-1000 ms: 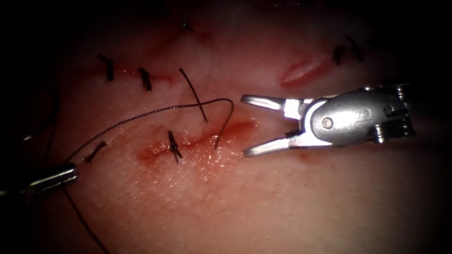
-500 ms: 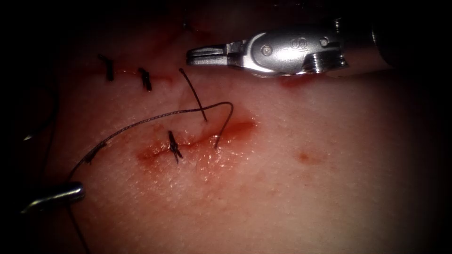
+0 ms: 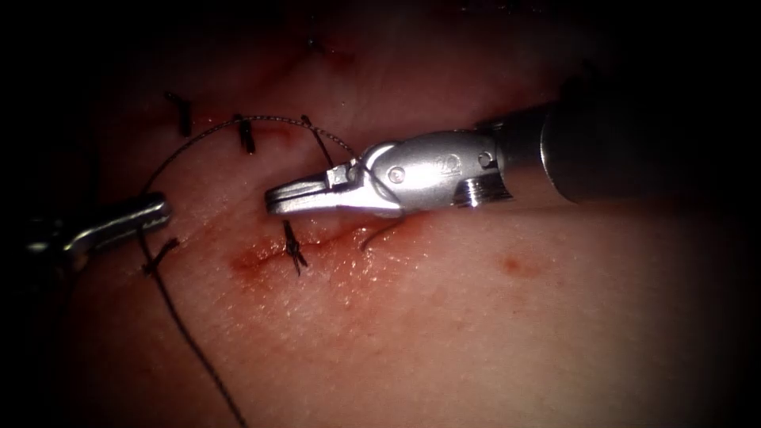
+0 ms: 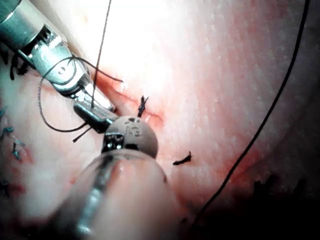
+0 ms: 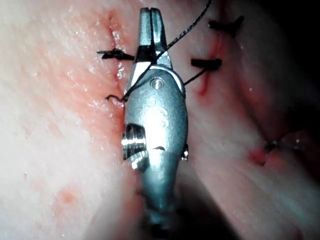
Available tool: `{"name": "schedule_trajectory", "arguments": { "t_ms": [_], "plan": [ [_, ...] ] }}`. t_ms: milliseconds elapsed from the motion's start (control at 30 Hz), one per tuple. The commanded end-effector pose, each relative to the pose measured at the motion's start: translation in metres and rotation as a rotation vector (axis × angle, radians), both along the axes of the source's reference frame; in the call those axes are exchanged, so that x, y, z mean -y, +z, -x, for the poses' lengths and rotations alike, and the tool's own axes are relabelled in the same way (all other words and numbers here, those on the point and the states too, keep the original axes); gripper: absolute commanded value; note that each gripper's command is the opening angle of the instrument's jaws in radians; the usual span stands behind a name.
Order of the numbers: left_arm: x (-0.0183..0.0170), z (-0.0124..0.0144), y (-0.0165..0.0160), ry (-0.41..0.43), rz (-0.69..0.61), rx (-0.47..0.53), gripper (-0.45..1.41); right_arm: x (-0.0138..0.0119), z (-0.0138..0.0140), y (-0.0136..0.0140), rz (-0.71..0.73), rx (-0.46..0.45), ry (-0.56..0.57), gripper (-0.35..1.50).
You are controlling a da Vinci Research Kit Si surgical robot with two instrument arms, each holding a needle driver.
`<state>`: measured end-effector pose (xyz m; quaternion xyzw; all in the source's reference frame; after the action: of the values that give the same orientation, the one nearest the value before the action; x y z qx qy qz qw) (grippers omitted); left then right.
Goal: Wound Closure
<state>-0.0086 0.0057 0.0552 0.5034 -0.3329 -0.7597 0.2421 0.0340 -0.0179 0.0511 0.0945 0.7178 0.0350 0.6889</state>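
Observation:
The tissue's cut (image 3: 325, 238) lies across the middle, wet with red fluid, with one dark stitch (image 3: 293, 247) in it. My right tool (image 3: 273, 200) lies just above the cut, pointing left with its jaws shut. The thread (image 3: 238, 119) arcs over it and crosses the base of its jaws (image 5: 151, 12), wrapping round it (image 4: 50, 95). A short thread end (image 3: 379, 235) comes out of the cut under this tool. At the left, my left tool (image 3: 162, 208) is shut on the thread (image 4: 92, 97), which trails down from there (image 3: 190, 341).
Older dark stitches (image 3: 246, 135) sit in a row above the cut, and another (image 3: 181, 112) lies further left. A small knot (image 3: 158, 256) lies below the left tool. A faint red spot (image 3: 515, 265) marks the tissue on the right.
The right tool shut its jaws, rose toward the top, then came down and left over the cut, under the thread loop. The left tool moved up and right, carrying the thread.

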Motion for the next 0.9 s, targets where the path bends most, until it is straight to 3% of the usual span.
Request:
{"name": "schedule_trajectory", "arguments": {
  "t_ms": [33,167,333,567,800,833,900],
  "plan": [
    [-0.0006,0.0007,0.0029,0.017,-0.044,-0.027,-0.45,-0.0001,-0.0007,0.0007,-0.027,-0.037,0.020,-0.35],
    [-0.0003,0.0008,0.0073,0.045,-0.120,-0.075,-0.45,-0.0002,-0.0004,0.0010,-0.103,-0.103,0.076,-0.35],
    [0.0011,0.0015,0.0113,0.074,-0.163,-0.122,-0.45,0.0001,-0.0005,0.0011,-0.140,-0.101,0.132,-0.35],
    [0.0020,0.0035,0.0120,0.094,-0.182,-0.132,-0.45,0.0006,-0.0009,0.0012,-0.266,-0.164,0.184,-0.35],
    [0.0035,0.0067,0.0108,0.128,-0.188,-0.127,-0.45,0.0004,-0.0023,0.0004,-0.277,-0.129,0.299,-0.35],
    [0.0037,0.0069,0.0105,0.131,-0.189,-0.127,-0.45,0.0002,-0.0025,0.0003,-0.276,-0.121,0.320,0.15],
    [0.0041,0.0073,0.0098,0.143,-0.193,-0.125,-0.45,-0.0001,-0.0028,0.0003,-0.275,-0.096,0.335,0.59]
  ]
}}
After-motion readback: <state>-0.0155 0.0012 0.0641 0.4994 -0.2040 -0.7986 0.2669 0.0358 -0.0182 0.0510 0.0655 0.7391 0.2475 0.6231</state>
